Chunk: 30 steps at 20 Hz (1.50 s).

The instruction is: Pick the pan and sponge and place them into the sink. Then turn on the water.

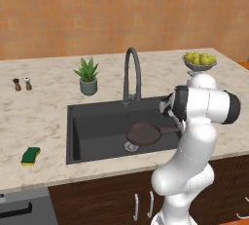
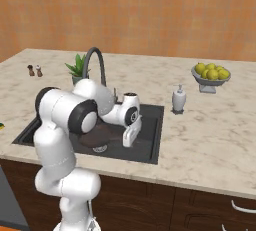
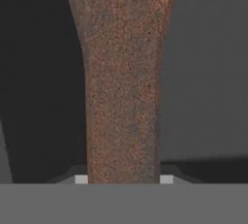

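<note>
- Left base view: I see the pan (image 1: pixel 144 133) over the floor of the sink (image 1: pixel 97 126), its handle pointing toward 3 o'clock and running behind my arm. The drain (image 1: pixel 131 146) sits just at the pan's 7 o'clock. The sponge (image 1: pixel 30 156) lies on the tabletop (image 1: pixel 39 112), well apart from the basin at its 9 o'clock. The faucet (image 1: pixel 132 73) arches at the sink's 12 o'clock, with a potted plant (image 1: pixel 88 76) to its 9 o'clock, two small shakers (image 1: pixel 22 84) further that way, and a bowl of lemons (image 1: pixel 199 61) toward 2 o'clock. I cannot make out the end effector here; my arm covers it.
- Right base view: I get the end effector (image 2: pixel 129 136) reaching down inside the sink, with the pan showing as a dark patch beside it at 9 o'clock. This view adds a white soap dispenser (image 2: pixel 179 99) on the tabletop at the basin's 3 o'clock.
- Hand view: the pan handle fills the middle, running toward 12 o'clock, with a pale fingertip (image 3: pixel 81 179) pressed against each side; the end effector is clamped on the handle. The drain peeks in at 1 o'clock.
</note>
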### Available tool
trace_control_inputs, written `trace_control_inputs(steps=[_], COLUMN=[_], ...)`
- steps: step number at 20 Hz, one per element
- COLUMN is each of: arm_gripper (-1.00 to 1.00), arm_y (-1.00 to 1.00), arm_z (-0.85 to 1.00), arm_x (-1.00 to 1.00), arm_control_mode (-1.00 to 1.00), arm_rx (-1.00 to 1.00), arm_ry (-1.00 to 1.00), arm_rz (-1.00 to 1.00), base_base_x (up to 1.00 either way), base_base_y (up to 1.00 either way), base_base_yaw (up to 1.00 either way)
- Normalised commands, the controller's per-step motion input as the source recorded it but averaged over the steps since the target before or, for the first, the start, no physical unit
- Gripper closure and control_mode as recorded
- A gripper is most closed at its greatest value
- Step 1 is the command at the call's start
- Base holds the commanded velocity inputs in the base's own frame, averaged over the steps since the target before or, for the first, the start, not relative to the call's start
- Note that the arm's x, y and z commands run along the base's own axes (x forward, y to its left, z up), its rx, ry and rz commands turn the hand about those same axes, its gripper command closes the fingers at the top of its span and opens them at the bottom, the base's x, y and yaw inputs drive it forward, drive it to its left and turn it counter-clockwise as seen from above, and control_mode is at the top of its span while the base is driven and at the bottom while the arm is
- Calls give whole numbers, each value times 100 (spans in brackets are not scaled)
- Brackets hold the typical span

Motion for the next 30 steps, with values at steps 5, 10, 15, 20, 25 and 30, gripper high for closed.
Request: trace_control_inputs(steps=[5,10,15,20,25,30], arm_gripper=[100,100,100,100,100,-100], arm_y=[3,1,0,0,0,0], arm_z=[-56,-57,-82,-89,-78,-26], arm_x=[75,68,47,32,19,-12], arm_control_mode=[-100,-100,-100,-100,-100,-100], arm_rx=[10,0,0,0,0,1], arm_ry=[-8,0,-2,-12,-12,-29], arm_rz=[2,-5,-10,-11,-10,-13], base_base_x=[0,0,0,0,0,0], base_base_y=[0,0,0,0,0,0], base_base_yaw=[0,0,0,0,0,0])
